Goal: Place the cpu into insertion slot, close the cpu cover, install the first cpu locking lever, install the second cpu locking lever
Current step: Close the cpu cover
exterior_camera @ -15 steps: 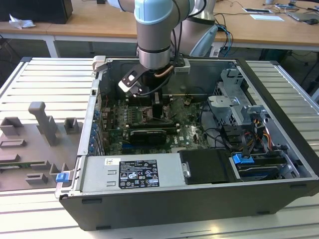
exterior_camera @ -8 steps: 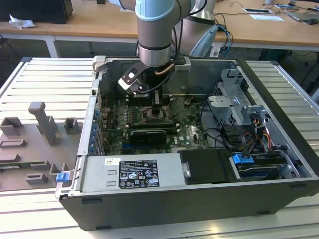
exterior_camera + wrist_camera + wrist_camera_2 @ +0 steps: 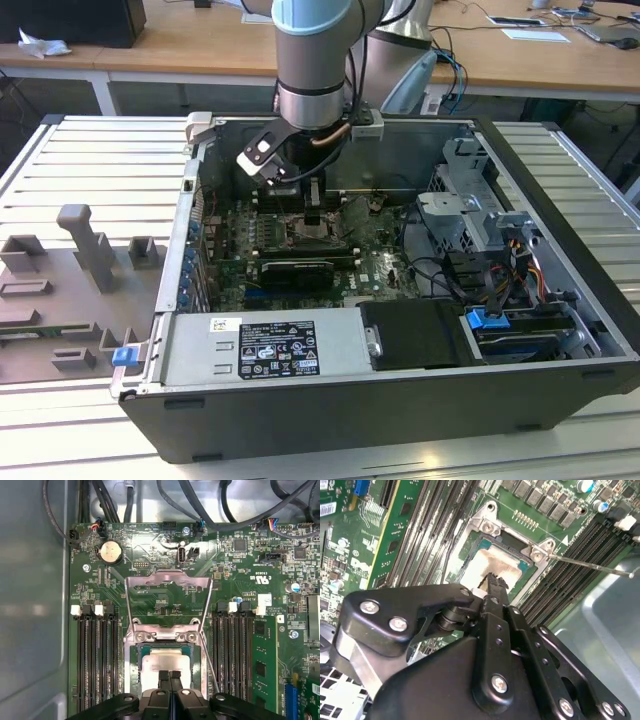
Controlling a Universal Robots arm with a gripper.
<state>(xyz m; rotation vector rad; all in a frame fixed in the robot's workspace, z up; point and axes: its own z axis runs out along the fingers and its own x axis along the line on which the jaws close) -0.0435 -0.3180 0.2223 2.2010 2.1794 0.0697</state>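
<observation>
Open computer case (image 3: 400,420): it lies on its side with the panel off, so I reach the board from above. Green motherboard (image 3: 150,547): fixed flat to the case floor, facing up at me. Black memory slots (image 3: 97,655): long banks on both flanks of the socket, leaving me a narrow lane to work in. The cpu cover (image 3: 150,582): a silver frame with a large window, swung back on its hinge and lying open beyond the socket; I judge it is parked there so the seat stays exposed. It is not yet closed. The insertion slot (image 3: 165,636): a silver-rimmed square between the memory banks. The cpu (image 3: 167,660): a pale silver square lying flat inside the slot and apparently seated. My gripper (image 3: 169,676): it is poised directly over the chip's near edge. My fingers (image 3: 163,677) are drawn together with nothing between them, which I take to be a pressing or checking posture rather than a grasp. Whether the tips touch the chip, I cannot tell. Locking lever (image 3: 590,563): a thin wire rod angled away from the socket corner, not latched down.
</observation>
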